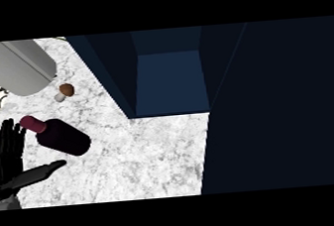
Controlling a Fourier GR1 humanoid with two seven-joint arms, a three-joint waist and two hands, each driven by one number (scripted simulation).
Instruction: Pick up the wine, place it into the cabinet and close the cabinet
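At about eight o'clock, by the view's left edge, we saw the left hand [9, 164] resting over the marble counter [144, 156], its fingers straight and spread upward, the thumb stretched out toward three o'clock, grasping nothing. Just beside the fingertips, at around nine o'clock, lay the wine [60, 134], a dark bottle with a maroon cap, tipped so that its neck pointed to ten o'clock and its body to four o'clock. We could not tell whether the fingertips touched the cap. It sat on the counter, outside the cabinet.

Up at eleven o'clock a grey rounded object [15, 64] came in from the upper left corner, and just below its lower end a small mushroom [64, 92] with a brown cap lay on the marble, near the bottle's neck but apart from it.

Toward twelve o'clock we found the cabinet [171, 80], dark blue, its interior open to view, with a lighter blue inner panel. Its door [280, 106] filled the right side from one to five o'clock as a broad dark slab. We did not see the right hand anywhere.
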